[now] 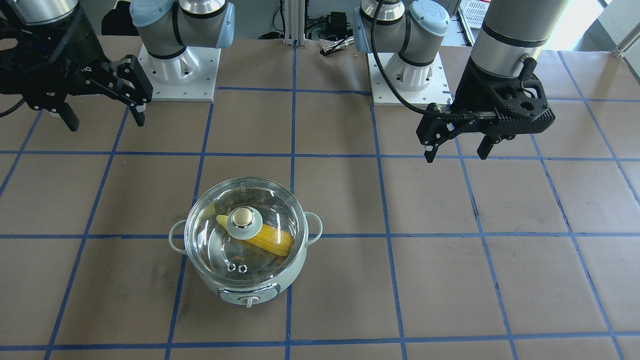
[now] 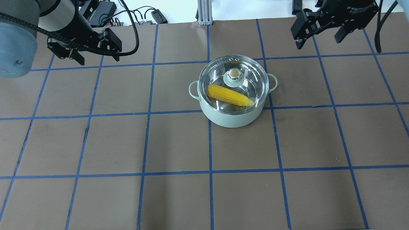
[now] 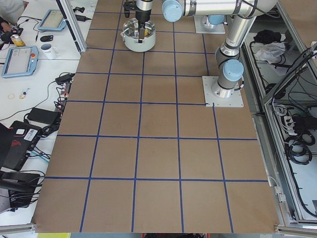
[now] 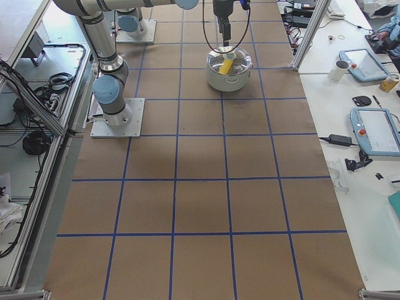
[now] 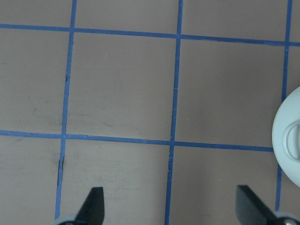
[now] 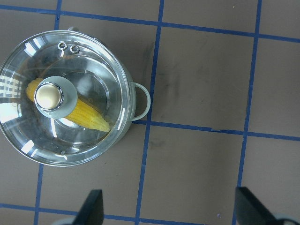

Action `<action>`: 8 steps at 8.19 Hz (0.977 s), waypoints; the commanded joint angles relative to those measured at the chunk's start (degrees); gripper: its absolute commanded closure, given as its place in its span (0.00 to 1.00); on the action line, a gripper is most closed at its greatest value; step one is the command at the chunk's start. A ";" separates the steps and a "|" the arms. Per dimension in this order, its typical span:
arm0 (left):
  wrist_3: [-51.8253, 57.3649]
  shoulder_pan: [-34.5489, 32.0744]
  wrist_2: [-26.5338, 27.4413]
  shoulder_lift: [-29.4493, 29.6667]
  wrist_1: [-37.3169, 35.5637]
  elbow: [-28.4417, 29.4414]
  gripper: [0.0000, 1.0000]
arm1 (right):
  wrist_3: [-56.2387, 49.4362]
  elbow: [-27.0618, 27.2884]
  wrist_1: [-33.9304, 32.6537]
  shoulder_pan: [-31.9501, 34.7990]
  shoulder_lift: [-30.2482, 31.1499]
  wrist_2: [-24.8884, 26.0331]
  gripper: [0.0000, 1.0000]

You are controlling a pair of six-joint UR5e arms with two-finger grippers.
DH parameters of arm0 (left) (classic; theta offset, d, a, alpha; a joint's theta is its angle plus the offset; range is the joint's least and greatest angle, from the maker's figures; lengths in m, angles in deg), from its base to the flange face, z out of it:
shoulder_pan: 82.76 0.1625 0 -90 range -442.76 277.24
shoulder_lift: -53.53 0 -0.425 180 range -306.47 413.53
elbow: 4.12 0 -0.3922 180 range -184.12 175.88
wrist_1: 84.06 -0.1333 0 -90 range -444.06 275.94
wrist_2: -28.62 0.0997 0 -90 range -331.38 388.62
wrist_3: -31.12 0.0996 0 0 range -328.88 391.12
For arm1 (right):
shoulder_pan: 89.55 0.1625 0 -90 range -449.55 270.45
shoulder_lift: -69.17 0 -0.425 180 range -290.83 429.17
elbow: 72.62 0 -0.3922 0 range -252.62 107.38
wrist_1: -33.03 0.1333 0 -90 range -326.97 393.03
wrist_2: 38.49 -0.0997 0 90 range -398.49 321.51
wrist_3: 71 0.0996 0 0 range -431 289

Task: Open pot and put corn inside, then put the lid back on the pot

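Brown gridded table [image 2: 127,143]: pot [image 2: 233,119], lid [image 2: 250,80] seated. Corn [image 2: 228,95] lies diagonally inside, tip toward robot's right. Left gripper [image 2: 97,59] and right gripper [image 2: 318,41] spread wide, empty.

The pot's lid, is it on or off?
On. The glass lid sits level on the rim of the pot, covering it all round, and the corn shows through it inside.
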 commanded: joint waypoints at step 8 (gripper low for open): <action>0.11 0.00 0.09 -0.63 0.13 -0.08 0.00 | -0.51 0.17 -0.08 0.08 0.00 0.07 0.00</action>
